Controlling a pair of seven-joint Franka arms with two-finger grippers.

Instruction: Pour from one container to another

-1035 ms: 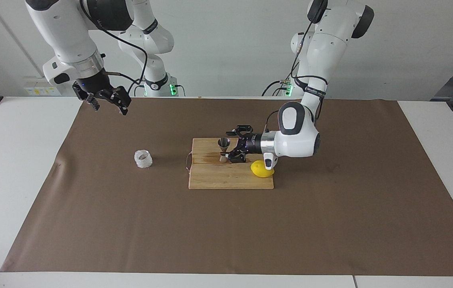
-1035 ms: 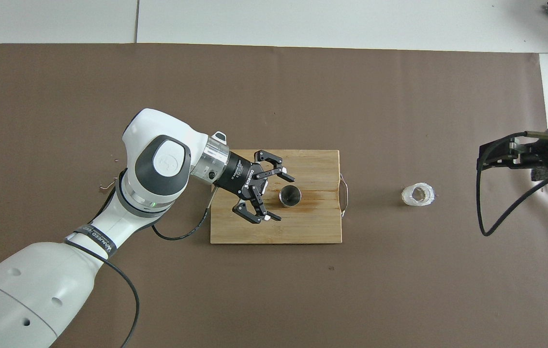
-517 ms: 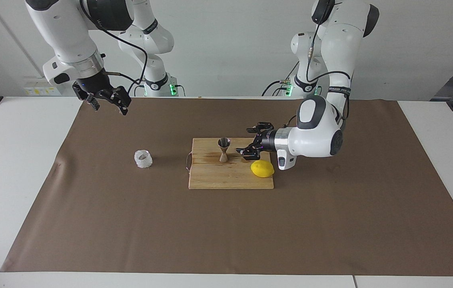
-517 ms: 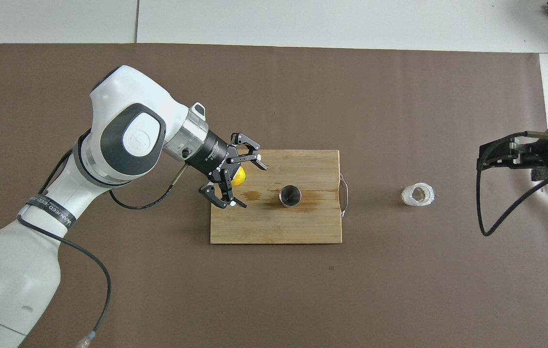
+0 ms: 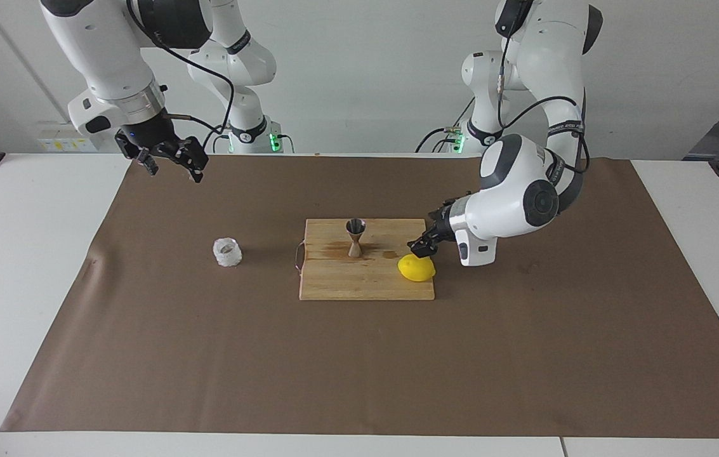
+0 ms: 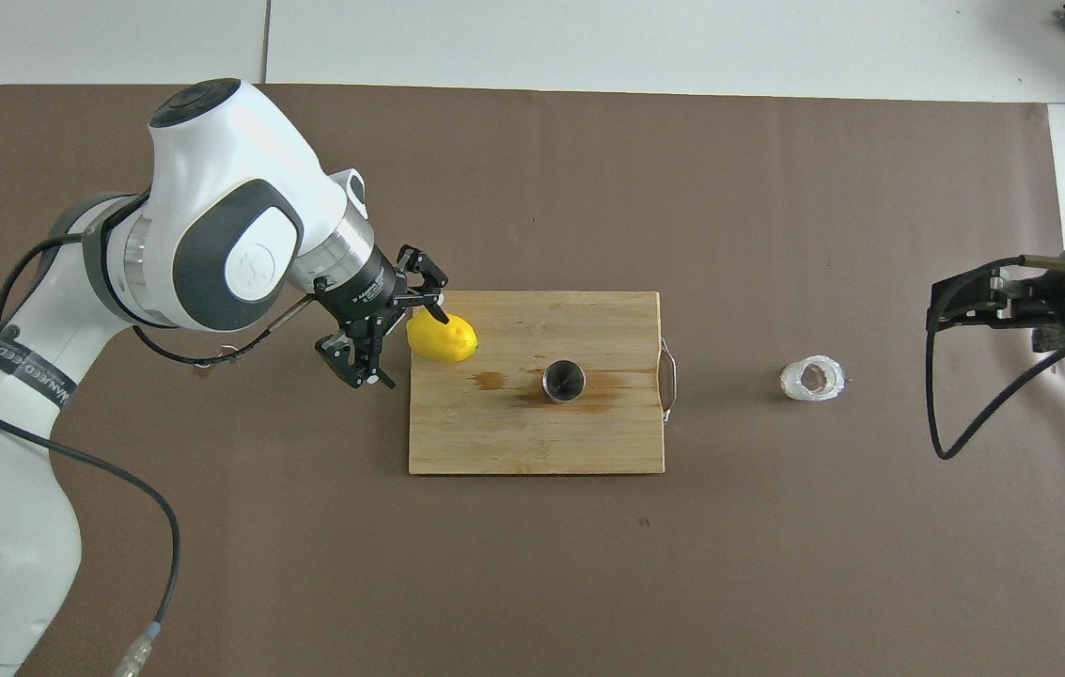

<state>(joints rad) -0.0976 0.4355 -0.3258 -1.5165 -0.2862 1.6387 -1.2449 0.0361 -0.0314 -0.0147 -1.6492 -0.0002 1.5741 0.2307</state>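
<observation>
My left gripper (image 6: 386, 324) hangs with fingers spread just beside the yellow lemon (image 6: 442, 338), at the wooden cutting board's (image 5: 365, 282) edge. The slim, shiny hourglass-shaped metal jigger (image 5: 355, 237) stands upright mid-board, apart from my jaws. The squat, bumpy clear glass cup (image 5: 227, 252) sits on the brown mat (image 5: 359, 368), below my waiting, open right gripper (image 5: 169, 157).
</observation>
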